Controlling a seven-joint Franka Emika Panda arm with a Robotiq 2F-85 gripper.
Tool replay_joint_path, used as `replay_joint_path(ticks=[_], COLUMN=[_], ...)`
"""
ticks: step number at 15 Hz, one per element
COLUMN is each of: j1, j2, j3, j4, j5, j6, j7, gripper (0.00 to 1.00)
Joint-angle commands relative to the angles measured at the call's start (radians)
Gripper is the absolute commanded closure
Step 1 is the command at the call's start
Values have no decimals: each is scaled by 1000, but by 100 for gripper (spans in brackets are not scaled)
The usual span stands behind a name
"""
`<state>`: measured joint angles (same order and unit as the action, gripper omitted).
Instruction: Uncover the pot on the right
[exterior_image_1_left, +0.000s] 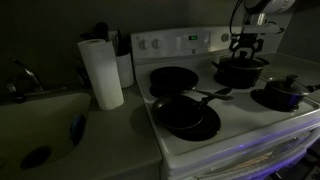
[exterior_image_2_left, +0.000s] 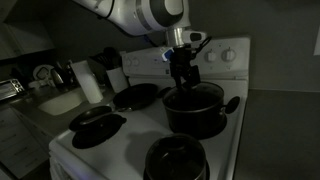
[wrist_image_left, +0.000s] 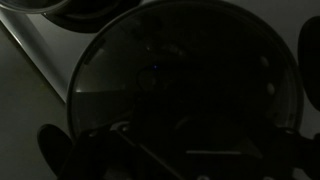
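Dim kitchen stovetop (exterior_image_1_left: 240, 105) bears the pot (exterior_image_2_left: 195, 112); its lid (wrist_image_left: 190, 80) sits right beneath the fingers (exterior_image_2_left: 183, 78). They are fully open; the writing on the panel (exterior_image_1_left: 185, 42) cannot be told.

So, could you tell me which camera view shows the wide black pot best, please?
The exterior view where the pot sits near and whole, below the gripper. In an exterior view from farther off it is small; the wrist view shows only its dim round top, cropped.

End effector (exterior_image_2_left: 183, 82) directly over wide black pot (exterior_image_2_left: 198, 113).
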<state>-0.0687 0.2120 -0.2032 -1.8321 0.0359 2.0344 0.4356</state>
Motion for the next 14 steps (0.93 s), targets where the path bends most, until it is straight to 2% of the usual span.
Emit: replay_joint_path(ticks=[1,7,9,14], j1=[-26,-45,-52,-48], j2=[14,12,15,12], j3=[10,5,6,15], j4=[14,22,23,30], j5=[5,7,9,13], j6=[-3,-5,-9,-6], j7=[-4,-11,-21,-29], gripper=[0,0,26,62])
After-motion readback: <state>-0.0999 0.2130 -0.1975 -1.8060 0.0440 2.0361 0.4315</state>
